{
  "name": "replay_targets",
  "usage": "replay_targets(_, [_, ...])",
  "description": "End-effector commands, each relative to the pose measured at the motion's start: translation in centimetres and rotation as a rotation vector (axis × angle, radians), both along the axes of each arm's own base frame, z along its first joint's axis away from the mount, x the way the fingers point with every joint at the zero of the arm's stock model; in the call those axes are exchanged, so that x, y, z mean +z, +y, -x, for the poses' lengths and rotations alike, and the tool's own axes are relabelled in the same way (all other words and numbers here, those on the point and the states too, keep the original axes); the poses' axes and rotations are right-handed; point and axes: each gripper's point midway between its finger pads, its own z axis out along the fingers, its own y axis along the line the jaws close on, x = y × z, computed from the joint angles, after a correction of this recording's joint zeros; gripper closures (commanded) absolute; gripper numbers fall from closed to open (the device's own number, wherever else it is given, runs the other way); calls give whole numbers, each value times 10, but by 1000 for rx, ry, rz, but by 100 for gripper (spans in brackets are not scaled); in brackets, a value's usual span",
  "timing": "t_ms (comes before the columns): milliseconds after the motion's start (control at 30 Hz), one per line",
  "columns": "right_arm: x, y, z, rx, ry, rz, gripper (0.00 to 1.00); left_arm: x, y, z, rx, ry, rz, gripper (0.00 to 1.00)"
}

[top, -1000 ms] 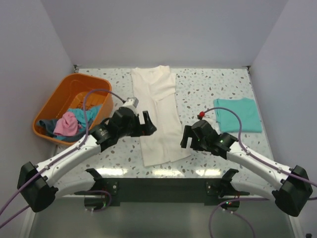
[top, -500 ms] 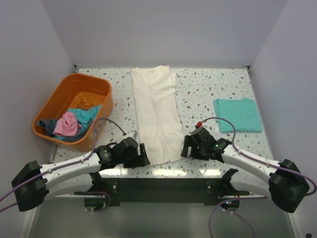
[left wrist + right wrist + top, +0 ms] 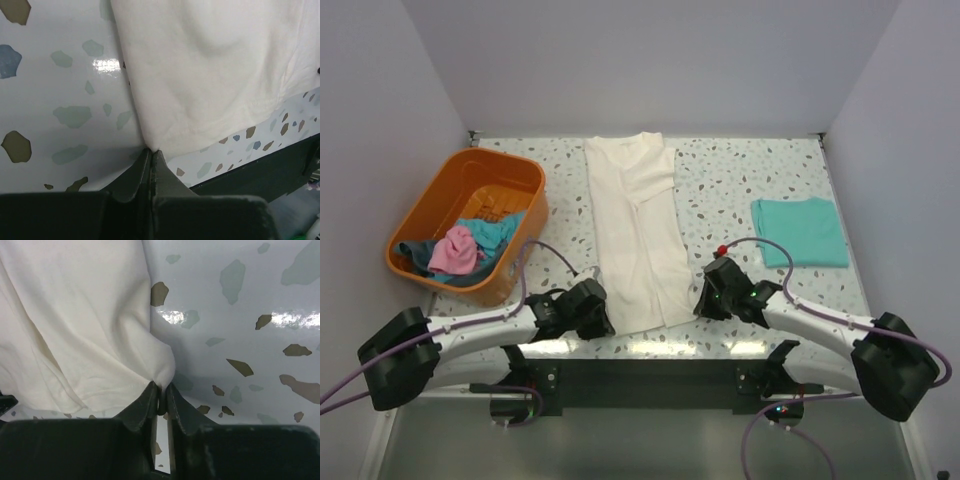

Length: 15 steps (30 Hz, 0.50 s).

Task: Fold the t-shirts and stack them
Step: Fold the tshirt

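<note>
Currently: both near hem corners of the cream-white t-shirt (image 3: pixel 635 225) are pinched.
My left gripper (image 3: pixel 151 151) has its fingers pressed together on the near-left hem corner. My right gripper (image 3: pixel 162 390) is clamped on the near-right corner, cloth bunched between the fingertips. The shirt lies as a long strip mid-worktop (image 3: pixel 740 180), collar toward the far edge and hem by the near edge. Folded near the right edge, well apart, is the teal t-shirt (image 3: pixel 800 232). At the left edge sits the orange basket (image 3: pixel 440 200), with pink and blue cloth inside.

Obstacles: orange basket (image 3: pixel 430 215) at the left edge of the table (image 3: pixel 720 190); cream t-shirt (image 3: pixel 635 220) spanning far to near edge at centre; teal t-shirt (image 3: pixel 800 230) by the right edge. Free: bare tabletop between the shirts.
</note>
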Motion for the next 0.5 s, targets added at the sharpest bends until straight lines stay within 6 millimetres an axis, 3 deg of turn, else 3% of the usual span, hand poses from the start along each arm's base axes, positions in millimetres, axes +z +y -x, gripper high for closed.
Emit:
replay_targets(0, [-5, -6, 2, -17, 8, 14, 92, 6, -8, -12, 45, -55, 50, 100])
replay_targets(133, [2, -6, 13, 15, 16, -18, 99, 7, -5, -9, 33, -62, 34, 100])
replay_targets(300, [7, -12, 36, 43, 30, -75, 100, 3, -1, 17, -25, -10, 70, 100])
replay_targets(467, [3, -15, 61, 61, 86, -98, 100, 14, -10, 32, -78, 3, 123, 100])
